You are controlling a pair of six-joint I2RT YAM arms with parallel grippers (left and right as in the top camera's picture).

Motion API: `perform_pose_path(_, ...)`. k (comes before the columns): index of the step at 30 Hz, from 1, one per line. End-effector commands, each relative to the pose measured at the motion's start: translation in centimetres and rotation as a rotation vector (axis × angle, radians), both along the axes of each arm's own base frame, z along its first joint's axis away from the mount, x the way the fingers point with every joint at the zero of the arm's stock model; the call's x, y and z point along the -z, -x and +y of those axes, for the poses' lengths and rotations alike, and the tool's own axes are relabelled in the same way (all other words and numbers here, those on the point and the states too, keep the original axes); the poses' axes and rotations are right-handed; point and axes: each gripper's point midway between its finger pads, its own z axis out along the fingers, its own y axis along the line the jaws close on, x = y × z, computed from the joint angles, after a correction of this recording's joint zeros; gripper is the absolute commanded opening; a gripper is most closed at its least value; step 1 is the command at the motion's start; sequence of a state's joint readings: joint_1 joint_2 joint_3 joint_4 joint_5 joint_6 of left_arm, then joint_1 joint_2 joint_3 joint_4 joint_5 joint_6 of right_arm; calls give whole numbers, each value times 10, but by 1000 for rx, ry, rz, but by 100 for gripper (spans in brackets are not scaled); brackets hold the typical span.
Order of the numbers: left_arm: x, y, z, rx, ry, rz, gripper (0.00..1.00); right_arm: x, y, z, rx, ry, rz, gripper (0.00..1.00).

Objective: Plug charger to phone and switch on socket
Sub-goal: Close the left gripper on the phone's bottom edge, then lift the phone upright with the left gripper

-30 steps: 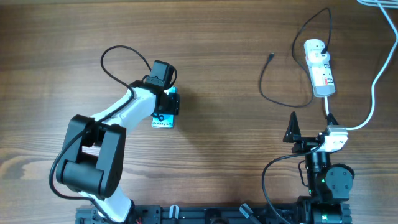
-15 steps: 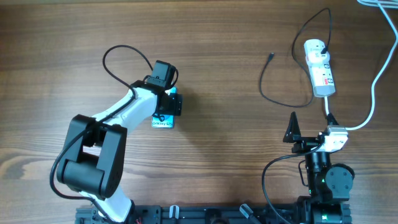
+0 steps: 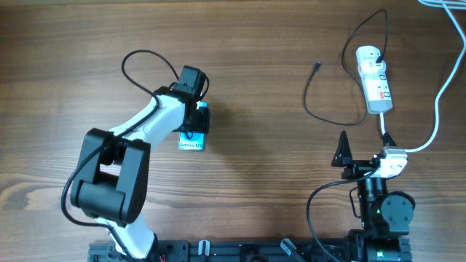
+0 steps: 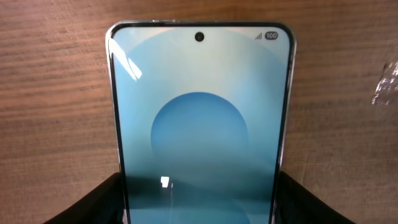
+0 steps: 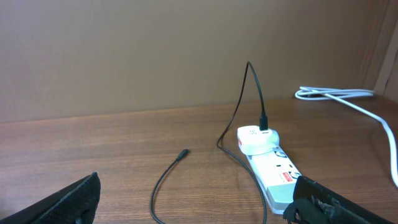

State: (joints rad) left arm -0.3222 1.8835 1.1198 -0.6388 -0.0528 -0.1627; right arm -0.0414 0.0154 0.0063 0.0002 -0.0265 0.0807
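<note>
The phone [image 4: 199, 112], cyan screen up, lies on the wooden table; in the overhead view it [image 3: 191, 143] shows partly under my left wrist. My left gripper [image 3: 195, 122] straddles it, with a finger [image 4: 199, 193] against each long edge. The charger is a thin black cable [image 3: 320, 113] plugged into the socket [image 3: 374, 87], with its free tip [image 3: 317, 65] lying on the table. The right wrist view shows the tip [image 5: 183, 152] and the socket [image 5: 273, 168] ahead. My right gripper [image 3: 364, 149] is open and empty [image 5: 199, 205], held above the table just in front of the socket.
The socket's thick white cord [image 3: 437, 109] runs from the socket's near end up to the far right corner, and also shows in the right wrist view [image 5: 336, 96]. A black arm cable [image 3: 145, 62] loops behind my left wrist.
My left arm has stayed almost still over the phone. The phone, cable, socket and right arm have not moved.
</note>
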Motion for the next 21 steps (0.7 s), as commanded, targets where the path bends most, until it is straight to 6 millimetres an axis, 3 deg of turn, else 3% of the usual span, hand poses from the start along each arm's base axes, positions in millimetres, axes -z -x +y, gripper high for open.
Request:
perform_pose_path(1, 21, 29, -5, 10, 10, 172, 57, -1, 0, 1, -11, 9, -7, 100)
perform_pose_path(8, -22, 12, -31, 21, 123, 199, 54, -1, 0, 1, -11, 9, -7, 100)
perform_pose_path(11, -29, 8, -37, 22, 150, 191, 53, -1, 0, 1, -11, 9, -7, 100)
perform_pose_path(18, -40, 27, -44, -31, 199, 294, 51, -1, 0, 1, -11, 9, -7, 100)
perform_pose_path(21, -62, 30, -66, -24, 321, 341, 51, -1, 0, 1, -11, 9, -7, 100)
